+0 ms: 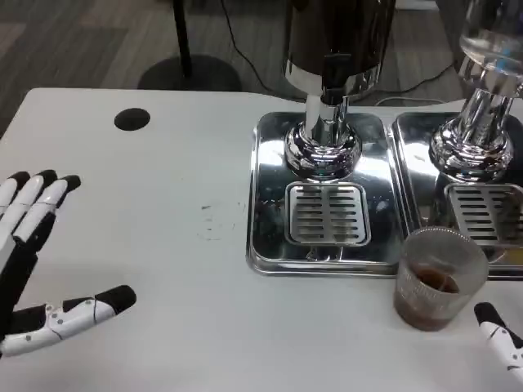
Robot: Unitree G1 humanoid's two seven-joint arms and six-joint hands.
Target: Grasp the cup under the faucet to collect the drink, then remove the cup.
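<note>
Cup filled and set down off the tray.
The cup point(435, 279) stands just beside the right hand point(500, 333), which is open; the left hand point(37, 253) waits spread, holding nothing.

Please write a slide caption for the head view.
Cup with drink stands before the trays; both hands open nearby.

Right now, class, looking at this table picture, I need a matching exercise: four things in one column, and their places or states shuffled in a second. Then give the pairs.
Things:
1. cup
2. left hand
3. drip grate
4. black round hole

Places or states:
A. far left part of the table top
B. holds brown drink, stands on the table in front of the trays
C. fingers spread, holding nothing
D. set in the steel tray below the faucet

Pairs: 1-B, 2-C, 3-D, 4-A
</note>
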